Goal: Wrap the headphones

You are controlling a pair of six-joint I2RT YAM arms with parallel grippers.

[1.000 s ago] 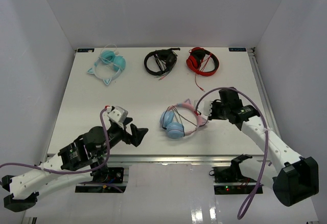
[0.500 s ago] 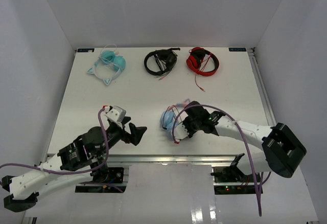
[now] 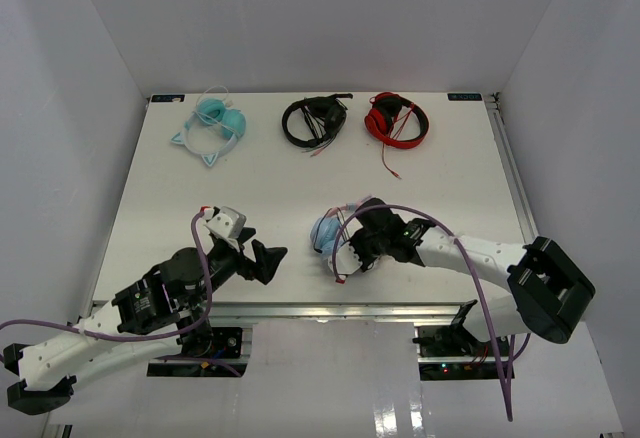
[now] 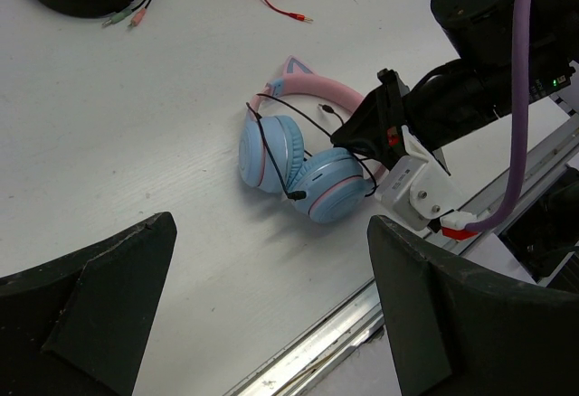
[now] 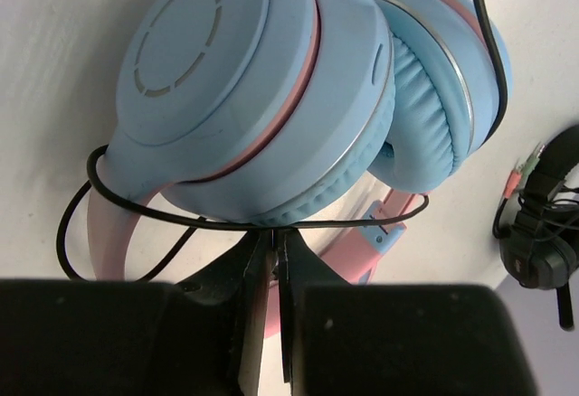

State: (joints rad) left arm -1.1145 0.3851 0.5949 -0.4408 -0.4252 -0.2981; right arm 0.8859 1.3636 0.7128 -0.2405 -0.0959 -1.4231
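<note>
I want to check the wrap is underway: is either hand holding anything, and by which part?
The right hand pinches the thin dark cable right beside the headphones. The left hand is open and holds nothing.

The headphones (image 5: 271,98) have ear cups of smooth light blue plastic with a soft satin sheen, edged by a thin silvery ring. Their pads look like wrinkled, soft leatherette. The pink headband is smooth plastic. The thin dark cable (image 5: 136,211) looks rubbery and matt. The white bench (image 4: 136,125) is matt with a faint grain. Its near rail (image 4: 308,337) is dull silvery metal. The right tool (image 5: 273,251) and left tool (image 4: 271,233) are matt black plastic, the left one slightly rough.
</note>
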